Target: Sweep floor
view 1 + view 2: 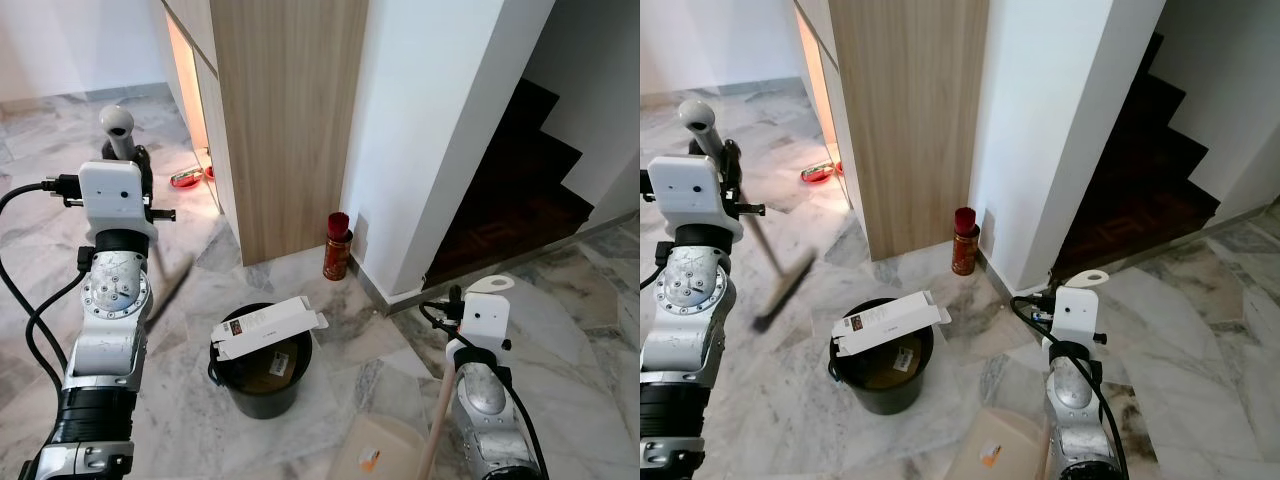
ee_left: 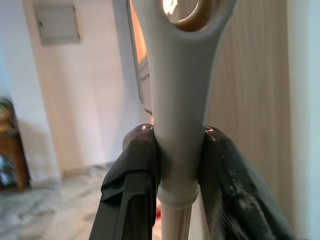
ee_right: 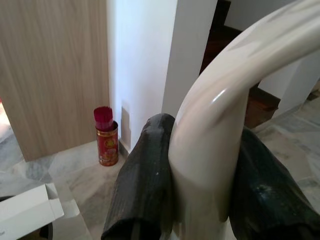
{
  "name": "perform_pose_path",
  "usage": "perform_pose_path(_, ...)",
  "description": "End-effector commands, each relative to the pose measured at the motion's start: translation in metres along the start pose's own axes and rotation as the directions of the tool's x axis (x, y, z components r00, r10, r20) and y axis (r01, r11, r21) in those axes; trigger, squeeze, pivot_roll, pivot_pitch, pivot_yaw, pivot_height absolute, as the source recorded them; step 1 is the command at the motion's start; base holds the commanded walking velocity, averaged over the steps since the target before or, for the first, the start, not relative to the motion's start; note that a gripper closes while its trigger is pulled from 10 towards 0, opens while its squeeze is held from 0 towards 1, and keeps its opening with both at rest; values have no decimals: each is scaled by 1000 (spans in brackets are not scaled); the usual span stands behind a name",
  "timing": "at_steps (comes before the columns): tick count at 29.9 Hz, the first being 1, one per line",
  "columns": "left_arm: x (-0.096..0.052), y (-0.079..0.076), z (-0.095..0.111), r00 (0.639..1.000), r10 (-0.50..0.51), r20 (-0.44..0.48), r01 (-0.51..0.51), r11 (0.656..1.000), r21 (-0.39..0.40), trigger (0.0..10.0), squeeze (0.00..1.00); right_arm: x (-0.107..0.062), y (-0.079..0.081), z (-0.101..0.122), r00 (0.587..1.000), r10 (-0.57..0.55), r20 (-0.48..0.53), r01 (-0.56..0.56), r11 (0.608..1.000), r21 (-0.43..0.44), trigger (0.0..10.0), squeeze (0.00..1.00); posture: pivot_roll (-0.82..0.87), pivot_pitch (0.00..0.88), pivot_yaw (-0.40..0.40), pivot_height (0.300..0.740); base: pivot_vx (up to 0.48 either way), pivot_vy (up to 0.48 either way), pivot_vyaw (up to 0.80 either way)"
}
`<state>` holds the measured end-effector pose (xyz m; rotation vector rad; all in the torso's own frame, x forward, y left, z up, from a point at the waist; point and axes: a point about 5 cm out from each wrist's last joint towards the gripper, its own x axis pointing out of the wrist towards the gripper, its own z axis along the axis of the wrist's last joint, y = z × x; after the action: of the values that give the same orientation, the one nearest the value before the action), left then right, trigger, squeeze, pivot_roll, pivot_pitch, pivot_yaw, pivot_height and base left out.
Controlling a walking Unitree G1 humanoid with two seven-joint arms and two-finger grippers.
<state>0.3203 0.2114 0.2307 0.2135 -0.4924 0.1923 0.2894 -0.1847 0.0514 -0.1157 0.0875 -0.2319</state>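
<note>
The left end effector [image 2: 177,170] is clamped on the pale grey plastic cap at the top of a long broom handle [image 1: 758,240], its two black fingers [image 2: 132,175] pinching the neck just below the cap's hanging loop. From there the thin shaft slants down over the grey-veined marble floor [image 1: 560,300] to the dark, blurred broom head [image 1: 780,295], which sits low beside the round black plastic bucket [image 1: 262,385]. The right end effector [image 3: 200,165] is closed round the curved cream plastic grip of a long-handled dustpan [image 1: 440,420], whose beige pan [image 1: 995,450] rests on the floor in front of the robot, next to the bucket. The broom looks light and stiff along its shaft, but a hold at the very top gives little leverage, so the head will probably swing and twist easily; the smooth moulded cap may also be slippery, and the narrowing under the loop seems the surest place to keep it seated. The dustpan appears light and rigid too, with its rounded glossy grip likely to rotate in the fingers if pushed sideways. A flat white cardboard box [image 1: 268,327] lies across the bucket's rim, and a red cylindrical tin of sticks [image 1: 337,246] stands against the white wall [image 1: 420,120] beside the wood-grain cabinet panel [image 1: 285,110], close enough that a wide stroke could topple it.
</note>
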Motion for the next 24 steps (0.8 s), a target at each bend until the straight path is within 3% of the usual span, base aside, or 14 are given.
perform_pose_path(1, 6, 1, 13, 999, 5, 46, -4, 1000, -16, 10000, 0, 4, -2, 7, 999, -16, 39, 15, 1000, 10, 10000, 0, 61, 0, -65, 740, 0, 0, 0)
perform_pose_path(3, 7, -3, 17, 999, -37, 35, 41, 992, -120, 10000, 0, 4, -2, 7, 999, -17, 44, 16, 1000, 13, 10000, 0, 62, 0, -64, 740, 0, 0, 0)
perform_pose_path(5, 7, -8, 19, 996, -85, 31, 89, 981, -173, 10000, 0, 4, -1, 6, 999, -16, 44, 15, 1000, 15, 10000, 0, 65, 0, -64, 740, 0, 0, 0)
perform_pose_path(10, 9, -11, 19, 993, -118, 13, 118, 966, -232, 10000, 0, 5, 1, 7, 999, -14, 48, 13, 1000, 19, 10000, 0, 63, 0, -63, 740, 0, 0, 0)
perform_pose_path(21, 11, -10, 21, 990, -144, 6, 141, 961, -237, 10000, 0, 7, -1, 7, 998, -20, 54, 18, 1000, 22, 10000, 0, 62, 0, -63, 740, 0, 0, 0)
perform_pose_path(23, 9, 0, 11, 995, -97, -39, 91, 987, -135, 10000, 0, 7, -2, 7, 998, -25, 54, 24, 999, 22, 10000, 0, 60, 0, -63, 740, 0, 0, 0)
perform_pose_path(24, 9, 0, 11, 995, -97, -39, 91, 987, -135, 10000, 0, 7, -2, 7, 998, -25, 54, 24, 999, 22, 10000, 0, 60, 0, -63, 740, 0, 0, 0)
